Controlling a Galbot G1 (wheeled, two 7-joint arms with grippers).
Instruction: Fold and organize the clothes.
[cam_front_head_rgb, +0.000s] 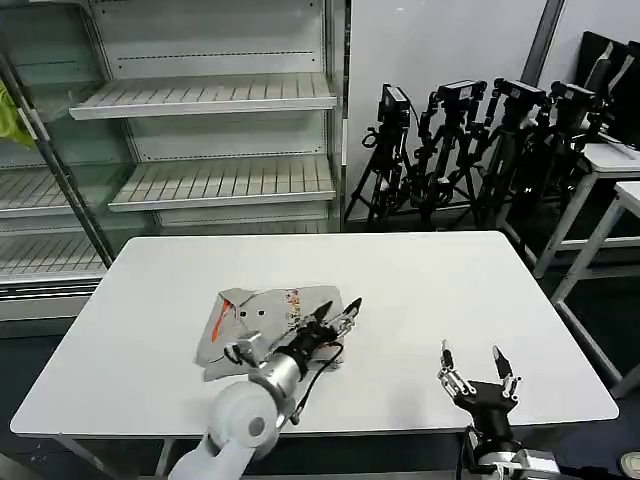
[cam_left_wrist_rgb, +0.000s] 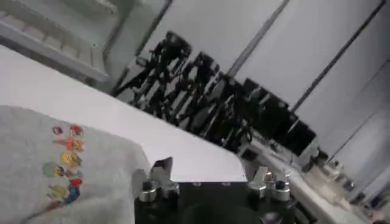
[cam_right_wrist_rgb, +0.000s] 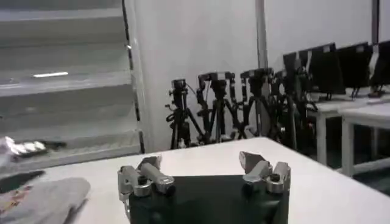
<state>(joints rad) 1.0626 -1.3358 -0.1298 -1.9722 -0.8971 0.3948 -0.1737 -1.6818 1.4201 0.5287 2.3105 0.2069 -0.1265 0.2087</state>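
While the left claw (cam_front_head_rgb: 338, 318) hovers high over the right edge of the crumpled grey T-shirt (cam_front_head_rgb: 262, 322), its fingers sit wide apart, pinching no fabric. Well off to its right, the right claw (cam_front_head_rgb: 478, 372) waits released, fingers spread, over the white counter (cam_front_head_rgb: 440, 290).

Evenly bright, diffuse overhead light, faint shadow under shirt (cam_front_head_rgb: 270, 320), wrist views blurred, tripods (cam_left_wrist_rgb: 201, 97) at 12 o'clock soft
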